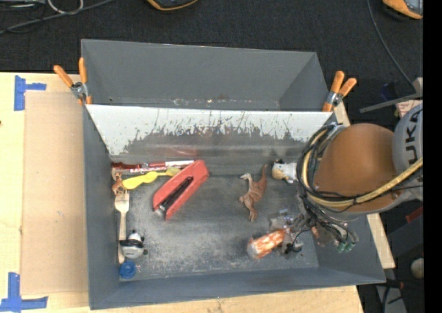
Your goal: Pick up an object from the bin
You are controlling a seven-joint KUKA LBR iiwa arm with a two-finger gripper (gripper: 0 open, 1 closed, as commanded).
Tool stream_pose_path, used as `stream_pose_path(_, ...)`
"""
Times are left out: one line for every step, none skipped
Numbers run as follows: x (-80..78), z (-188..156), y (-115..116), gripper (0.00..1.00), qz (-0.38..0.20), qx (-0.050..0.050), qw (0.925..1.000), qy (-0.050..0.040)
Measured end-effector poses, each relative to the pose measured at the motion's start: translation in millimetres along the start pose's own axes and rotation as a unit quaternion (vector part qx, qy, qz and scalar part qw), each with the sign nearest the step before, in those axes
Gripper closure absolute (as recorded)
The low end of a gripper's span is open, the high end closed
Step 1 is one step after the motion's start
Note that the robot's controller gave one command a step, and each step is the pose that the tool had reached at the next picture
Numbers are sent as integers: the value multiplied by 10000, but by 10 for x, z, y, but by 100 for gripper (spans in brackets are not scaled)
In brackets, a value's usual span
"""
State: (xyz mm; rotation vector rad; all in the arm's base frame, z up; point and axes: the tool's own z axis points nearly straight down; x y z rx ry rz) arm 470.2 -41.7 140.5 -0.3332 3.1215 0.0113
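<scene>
Poised with gripper [295, 234] just beside orange roll [266, 244] near right wall of bin [207, 80], probably as nearest pick; cannot tell whether open or shut.

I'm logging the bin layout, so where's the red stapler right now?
In the camera view, the red stapler lies left of centre in the bin, between the yellow spoon and the brown toy dinosaur.
</scene>
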Motion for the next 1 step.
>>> stream_pose_path(-12,-527,-114,100,164,8,9999,-18)
